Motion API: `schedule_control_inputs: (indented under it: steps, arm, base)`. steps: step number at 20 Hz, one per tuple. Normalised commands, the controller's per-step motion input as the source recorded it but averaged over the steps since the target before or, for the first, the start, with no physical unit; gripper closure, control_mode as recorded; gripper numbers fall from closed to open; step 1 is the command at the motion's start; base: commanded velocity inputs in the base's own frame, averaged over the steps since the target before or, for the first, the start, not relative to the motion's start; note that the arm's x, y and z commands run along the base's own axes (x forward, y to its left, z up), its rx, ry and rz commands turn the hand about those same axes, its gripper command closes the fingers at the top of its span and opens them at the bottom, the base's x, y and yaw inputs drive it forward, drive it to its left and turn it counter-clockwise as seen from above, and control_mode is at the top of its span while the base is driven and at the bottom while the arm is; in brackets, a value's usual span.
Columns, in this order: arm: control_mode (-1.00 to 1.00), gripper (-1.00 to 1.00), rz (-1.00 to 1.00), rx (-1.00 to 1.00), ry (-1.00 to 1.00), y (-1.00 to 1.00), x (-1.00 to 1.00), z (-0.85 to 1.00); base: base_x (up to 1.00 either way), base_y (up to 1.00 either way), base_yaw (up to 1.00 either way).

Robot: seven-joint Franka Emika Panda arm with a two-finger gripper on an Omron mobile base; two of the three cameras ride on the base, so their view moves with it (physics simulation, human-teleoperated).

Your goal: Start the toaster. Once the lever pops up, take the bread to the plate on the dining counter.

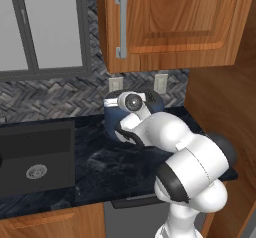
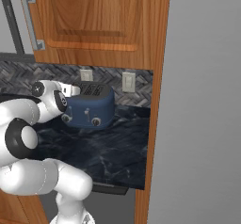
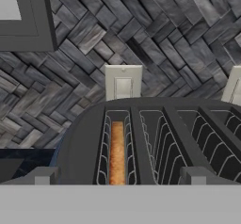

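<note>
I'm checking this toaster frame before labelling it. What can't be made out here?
- Toaster front, left base view: hidden behind the arm.
- Toaster levers, right base view: too small to tell up or down.
- Bread, hand view: sunk in its slot, just the top edge visible.
- Pincer, hand view: fingertips cut off by the bottom edge.

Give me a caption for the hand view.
Open gripper above the toaster, bread sitting in its leftmost slot.

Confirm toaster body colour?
Dark blue body, black slotted top: the toaster shows best in the right base view.
</note>
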Motion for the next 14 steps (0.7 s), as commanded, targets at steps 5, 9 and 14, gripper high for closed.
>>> schedule_control_inputs:
  steps: [5, 9, 14]
  arm:
    - [-1.0, -1.0, 0.0, 0.0, 0.0, 0.0, 0.0, 0.0]
    - [-1.0, -1.0, 0.0, 0.0, 0.0, 0.0, 0.0, 0.0]
    - [-1.0, -1.0, 0.0, 0.0, 0.0, 0.0, 0.0, 0.0]
  base:
    - [0.0, 0.0, 0.0]
    - [0.0, 0.0, 0.0]
    - [0.0, 0.0, 0.0]
